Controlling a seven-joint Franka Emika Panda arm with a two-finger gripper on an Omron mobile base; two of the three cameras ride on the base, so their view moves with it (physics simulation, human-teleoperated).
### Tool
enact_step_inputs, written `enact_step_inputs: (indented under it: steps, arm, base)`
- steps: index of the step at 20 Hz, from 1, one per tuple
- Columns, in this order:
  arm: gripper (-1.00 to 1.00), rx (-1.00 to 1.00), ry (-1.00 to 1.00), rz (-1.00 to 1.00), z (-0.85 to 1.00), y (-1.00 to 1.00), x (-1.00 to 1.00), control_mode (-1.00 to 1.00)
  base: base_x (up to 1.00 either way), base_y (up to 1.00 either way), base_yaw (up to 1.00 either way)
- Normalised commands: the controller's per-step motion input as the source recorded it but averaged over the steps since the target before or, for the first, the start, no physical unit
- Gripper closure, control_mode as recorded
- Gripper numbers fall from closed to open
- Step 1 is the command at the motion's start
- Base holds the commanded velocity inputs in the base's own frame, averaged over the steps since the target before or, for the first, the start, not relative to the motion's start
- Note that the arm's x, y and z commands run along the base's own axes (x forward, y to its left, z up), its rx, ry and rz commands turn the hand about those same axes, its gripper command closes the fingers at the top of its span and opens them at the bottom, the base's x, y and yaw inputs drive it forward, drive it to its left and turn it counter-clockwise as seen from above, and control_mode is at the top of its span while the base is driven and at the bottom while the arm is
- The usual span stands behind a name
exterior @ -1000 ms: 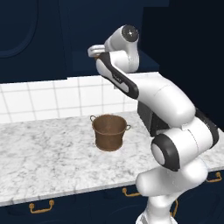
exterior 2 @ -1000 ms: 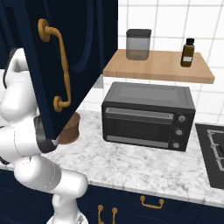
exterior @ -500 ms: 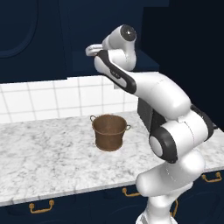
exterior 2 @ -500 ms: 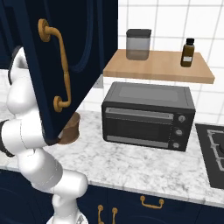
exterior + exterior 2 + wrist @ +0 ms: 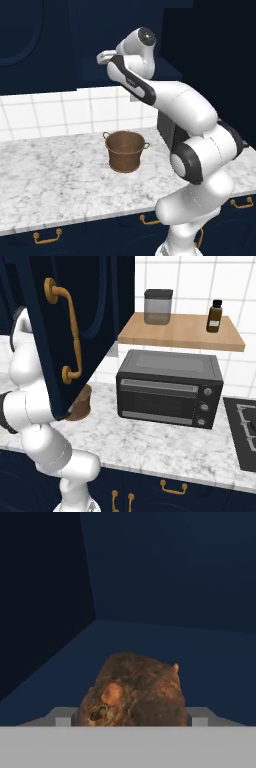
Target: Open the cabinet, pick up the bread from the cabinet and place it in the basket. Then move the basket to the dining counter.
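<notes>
Deep inside the cabinet [image 5: 165, 587], on its dark shelf floor, the bread [image 5: 132, 692] sits right between my fingers, whose grip I cannot tell yet — it looks light, crusty, crushable, so squeeze gently across its broad middle.

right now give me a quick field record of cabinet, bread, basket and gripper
cabinet: door swung open, brass handle facing out
bread: on the cabinet floor, between the gripper's fingertips
gripper: reached into the cabinet, jaws either side of the bread; grip cannot be confirmed
basket: upright on the marble worktop, nothing visible inside
toaster oven: on the worktop, door closed
</notes>
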Motion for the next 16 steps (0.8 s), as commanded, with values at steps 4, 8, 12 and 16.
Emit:
enact_step_inputs:
  steps: [4, 8, 12, 16]
  arm:
    - [1.0, -0.01, 0.0, 0.01, -0.11, 0.05, -0.25, -1.0]
    - [1.0, -0.01, -0.01, 0.0, 0.0, 0.09, -0.32, -1.0]
    - [1.0, 0.0, 0.0, 0.0, 0.01, 0.11, -0.81, -1.0]
    - [1.0, 0.0, -0.01, 0.0, 0.04, 0.02, -0.97, -1.0]
  base:
    - [0.0, 0.0, 0.0]
    - [0.0, 0.0, 0.0]
    - [0.0, 0.0, 0.0]
    - [0.0, 0.0, 0.0]
